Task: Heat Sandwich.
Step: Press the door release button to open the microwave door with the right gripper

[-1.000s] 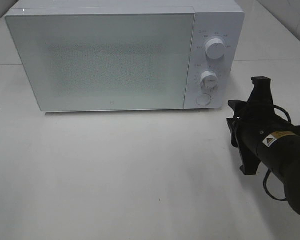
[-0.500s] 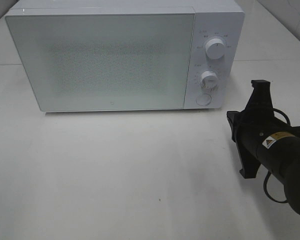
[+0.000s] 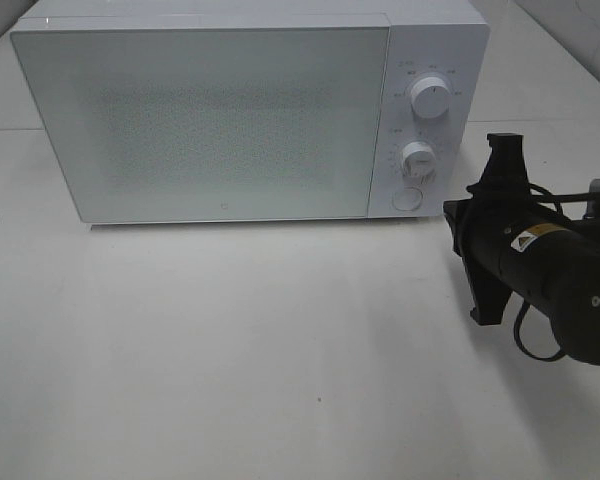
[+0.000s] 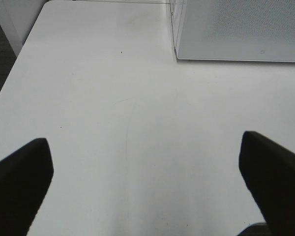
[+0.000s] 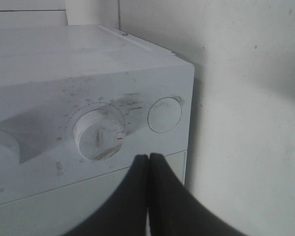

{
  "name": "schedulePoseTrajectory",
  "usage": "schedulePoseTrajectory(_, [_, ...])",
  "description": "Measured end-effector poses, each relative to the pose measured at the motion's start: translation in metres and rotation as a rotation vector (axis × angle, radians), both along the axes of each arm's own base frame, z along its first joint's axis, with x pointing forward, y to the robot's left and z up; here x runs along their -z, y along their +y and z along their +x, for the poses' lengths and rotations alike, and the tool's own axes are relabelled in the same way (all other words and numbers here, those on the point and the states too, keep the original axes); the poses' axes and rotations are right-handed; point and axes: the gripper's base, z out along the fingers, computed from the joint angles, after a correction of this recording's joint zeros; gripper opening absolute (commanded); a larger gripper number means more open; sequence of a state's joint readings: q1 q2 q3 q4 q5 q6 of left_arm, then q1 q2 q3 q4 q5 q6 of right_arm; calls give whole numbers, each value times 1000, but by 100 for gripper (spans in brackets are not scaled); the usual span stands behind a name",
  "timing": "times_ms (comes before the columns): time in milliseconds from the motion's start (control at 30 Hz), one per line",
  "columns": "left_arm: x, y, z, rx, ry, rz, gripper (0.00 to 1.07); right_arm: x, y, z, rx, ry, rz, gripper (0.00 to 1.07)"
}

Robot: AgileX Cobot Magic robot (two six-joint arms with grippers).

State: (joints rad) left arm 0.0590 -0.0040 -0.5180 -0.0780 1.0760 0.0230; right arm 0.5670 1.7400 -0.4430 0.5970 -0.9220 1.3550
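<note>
The sandwich is out of view. The white microwave point(image 3: 200, 120) stands at the back of the table with its door closed. My right gripper point(image 3: 454, 214) hovers just right of the control panel; in the right wrist view its black fingers point(image 5: 148, 162) are pressed together, shut on nothing, pointing at the panel below the lower knob point(image 5: 99, 135) and beside the round button point(image 5: 164, 114). My left gripper point(image 4: 147, 187) is open over bare table, its fingers point(image 4: 19, 182) far apart, with the microwave's corner point(image 4: 236, 29) ahead of it.
The panel carries an upper knob point(image 3: 431, 98), a lower knob point(image 3: 417, 160) and a round button point(image 3: 407, 199). The white table point(image 3: 230, 350) spreads in front of the microwave. The right arm's black body point(image 3: 560, 280) and cable fill the right edge.
My right gripper has shut and moved up and left, closer to the microwave's control panel. The left gripper has not changed.
</note>
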Motion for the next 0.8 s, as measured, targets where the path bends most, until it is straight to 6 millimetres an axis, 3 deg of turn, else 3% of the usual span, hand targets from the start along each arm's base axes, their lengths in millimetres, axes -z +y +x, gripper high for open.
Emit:
schedulePoseTrajectory(600, [0,0,0,0,0,0,98,25,27,44,-37,11,-33,0])
schedulePoseTrajectory(800, [0,0,0,0,0,0,98,30,22,56,-15,23,-33,0])
